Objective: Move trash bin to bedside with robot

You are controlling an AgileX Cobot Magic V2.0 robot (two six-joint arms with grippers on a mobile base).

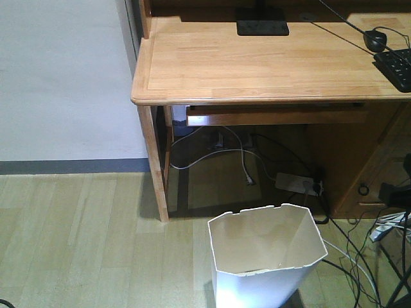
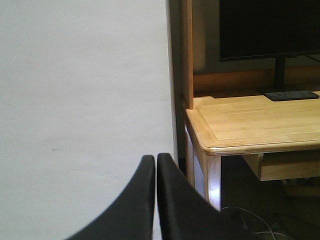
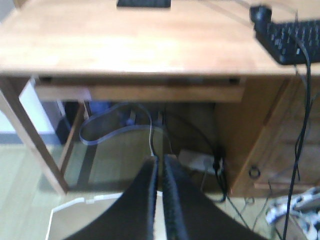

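The bin (image 1: 266, 247) stands on the floor (image 1: 77, 244) at lower centre, before the counter (image 1: 257, 58). It is probably light, thin and flexible; pinch its rim wall. The left jaws and the right jaws are closed and empty.

Wood-plank floor (image 1: 77, 244): trash bin (image 1: 257, 282), desk (image 1: 257, 64), power strip (image 1: 297, 183), loose cables (image 1: 199, 165)

No legible text, labels, brands or numbers in any view.
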